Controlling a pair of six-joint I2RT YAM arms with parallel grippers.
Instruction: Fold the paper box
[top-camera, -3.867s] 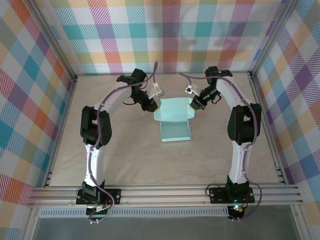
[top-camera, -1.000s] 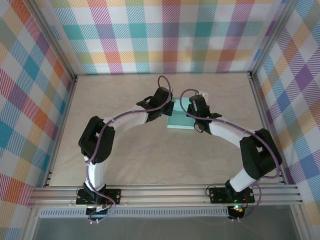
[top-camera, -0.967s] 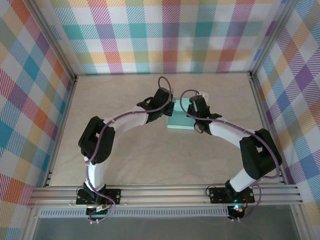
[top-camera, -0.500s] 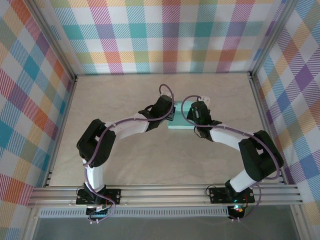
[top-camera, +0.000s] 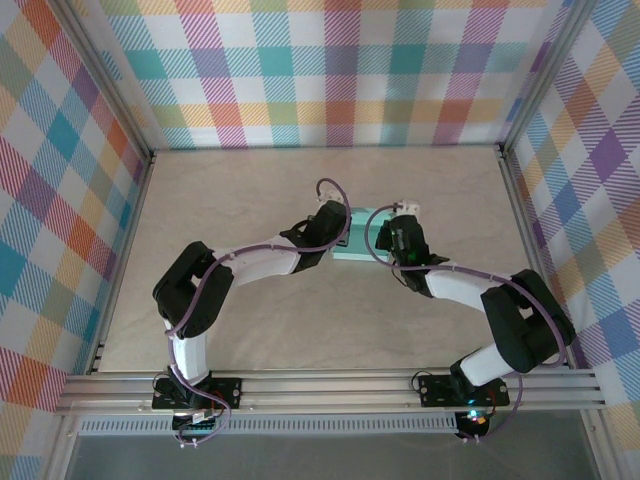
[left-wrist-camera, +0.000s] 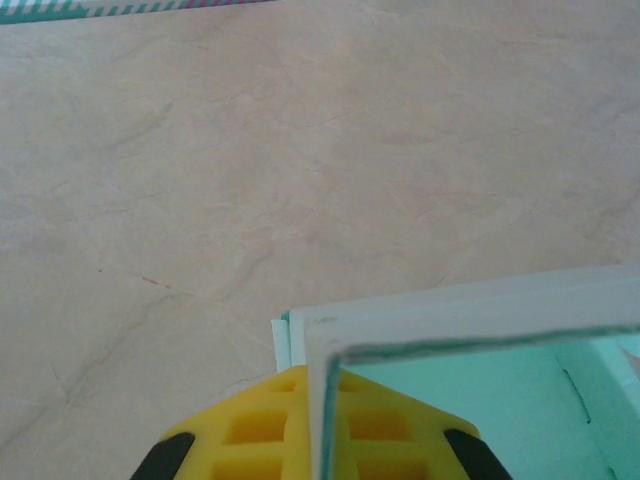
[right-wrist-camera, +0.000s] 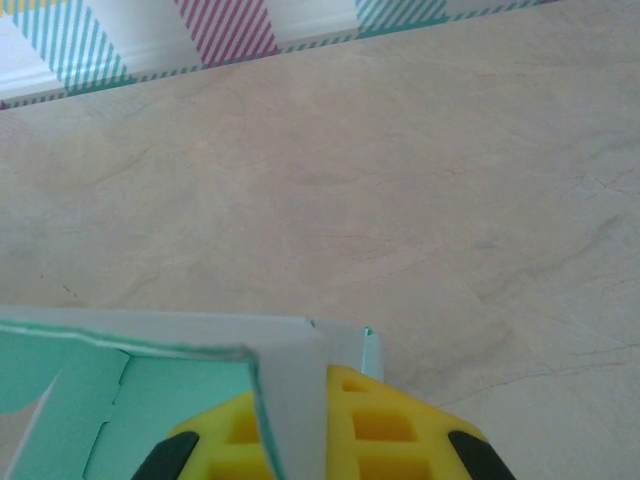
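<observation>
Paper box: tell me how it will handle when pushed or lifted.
The paper box is thin card, its wall edge slim in the left wrist view, so probably light and floppy. It would likely slide on the smooth table and crush if squeezed.

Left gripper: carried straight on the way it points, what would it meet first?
The left gripper has its jaws pinched on the paper box at a corner wall. Past that, the line runs onto bare table, probably meeting its surface first; depth is unclear.
</observation>
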